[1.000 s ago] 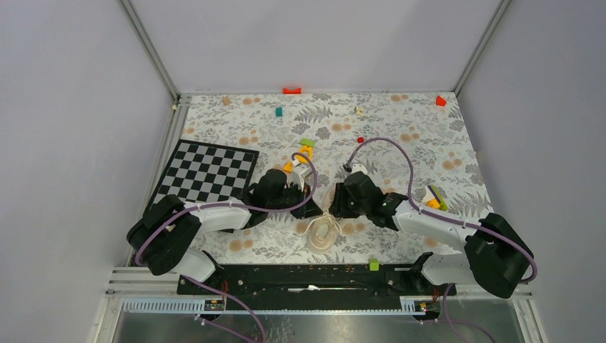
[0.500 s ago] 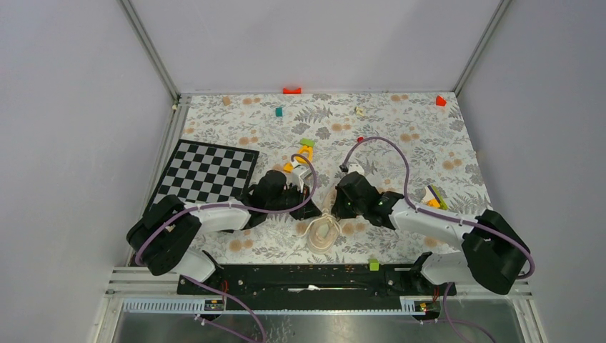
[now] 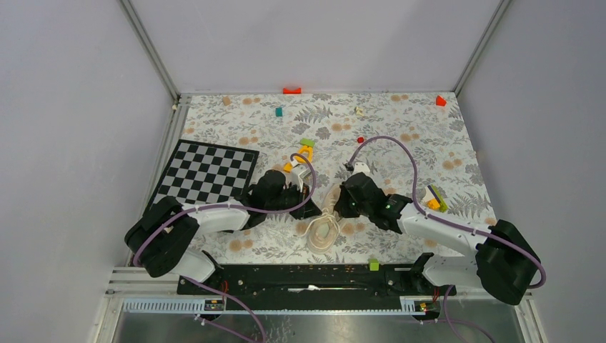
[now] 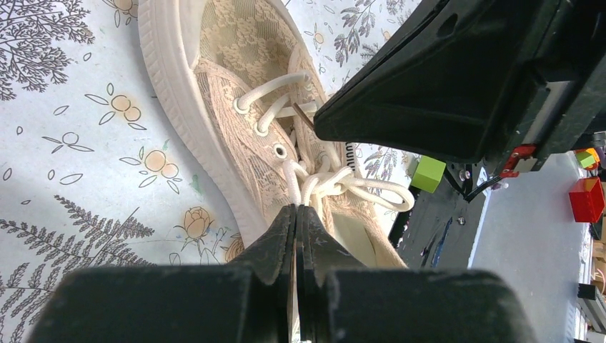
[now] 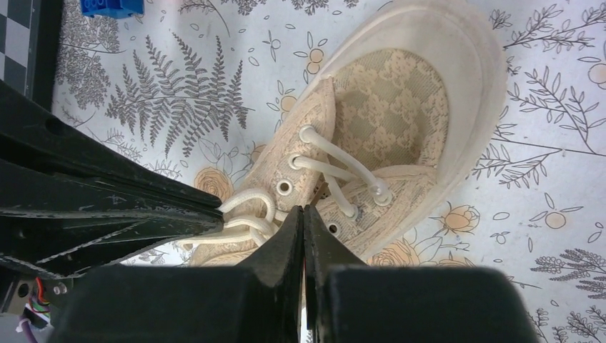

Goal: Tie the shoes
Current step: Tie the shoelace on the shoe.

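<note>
The flowered counter [image 3: 400,136] holds a chessboard [image 3: 206,171] at the left. The shoe [image 3: 323,232] lies at the near middle of the counter, just in front of both hands, with its laces [image 4: 336,182] looped loosely over the tongue. The left hand [image 4: 295,211] is pressed together and pinches the laces just below an eyelet. The right hand [image 5: 302,212] is also pressed together, its tips down among the laces; whether it grips a strand cannot be told. A green block [image 3: 373,265] sits near the shoe, to its right.
</note>
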Available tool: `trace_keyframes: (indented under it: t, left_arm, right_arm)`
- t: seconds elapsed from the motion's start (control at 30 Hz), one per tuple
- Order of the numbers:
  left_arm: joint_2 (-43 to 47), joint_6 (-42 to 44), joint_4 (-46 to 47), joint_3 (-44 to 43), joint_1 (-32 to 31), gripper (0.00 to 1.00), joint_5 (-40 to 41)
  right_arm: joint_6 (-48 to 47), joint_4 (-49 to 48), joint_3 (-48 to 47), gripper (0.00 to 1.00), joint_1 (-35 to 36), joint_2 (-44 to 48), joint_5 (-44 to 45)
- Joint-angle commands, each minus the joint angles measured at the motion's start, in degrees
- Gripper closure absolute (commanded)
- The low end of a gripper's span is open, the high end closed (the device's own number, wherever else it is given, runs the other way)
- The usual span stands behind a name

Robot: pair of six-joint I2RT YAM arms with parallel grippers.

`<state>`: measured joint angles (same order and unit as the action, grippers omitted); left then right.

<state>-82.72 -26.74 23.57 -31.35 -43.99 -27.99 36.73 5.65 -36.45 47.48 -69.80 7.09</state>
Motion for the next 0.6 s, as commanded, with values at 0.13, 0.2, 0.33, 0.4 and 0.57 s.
trace_keyframes:
  t: [0.13,0.2,0.33,0.4,0.57]
  left_arm:
    - [1.40,1.34,1.39,0.07,-0.26,1.00,0.07]
    - [1.33,1.26,1.31,-0.06,-0.31,1.00,-0.04]
    - [1.24,1.17,1.30,-0.11,-0.28,1.00,-0.32]
    - [1.24,1.18,1.30,-0.15,-0.23,1.00,-0.44]
    - [1.07,1.09,1.39,-0.20,-0.27,1.00,-0.77]
  right_arm:
    - [0.36,-2.36,0.59,1.00,0.50,2.07,4.85]
    - [0.32,-2.57,0.27,1.00,0.48,1.78,4.95]
    - [0.43,-3.18,0.17,1.00,0.47,2.14,6.25]
    - [0.21,-3.02,-0.21,1.00,0.43,2.05,6.97]
    - [-0.16,-2.92,-1.09,1.00,0.43,1.43,8.24]
